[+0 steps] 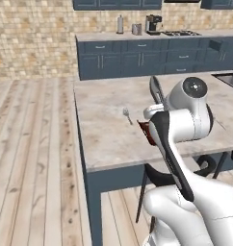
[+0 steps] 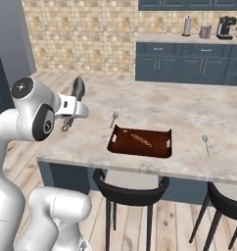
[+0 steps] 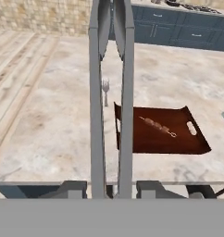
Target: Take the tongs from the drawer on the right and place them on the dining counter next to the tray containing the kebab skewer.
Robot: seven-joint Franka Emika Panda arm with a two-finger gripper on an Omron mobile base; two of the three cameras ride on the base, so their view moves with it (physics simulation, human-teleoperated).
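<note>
The hand is pinched on the tongs, its two dark tips pressed against the outer sides of the two grey arms near their lower end, so the tongs stand out along the hand's own line and point away from the robot, over the dining counter. From the left side the tongs show as a slim dark blade rising above the wrist; from the right they stick up and forward, held over the near left part of the counter, clear of the stone. The tray lies ahead of the hand and off to its right, a dark brown rectangle with cut-out handles, sitting flat near the counter's front edge. The kebab skewer lies inside it, slanting across the floor of the tray, with nothing else in there that I can make out. A fork rests on the bare stone just beyond the tray's far left corner, and a pale spoon-like utensil lies well off on the tray's other side. To my eye the open strip of stone to the tray's left, nearest the hand, is the natural landing spot, the tongs' long axis running roughly alongside the tray's short edge; lowering there calls for staying clear of the fork and the tray's raised lip.
</note>
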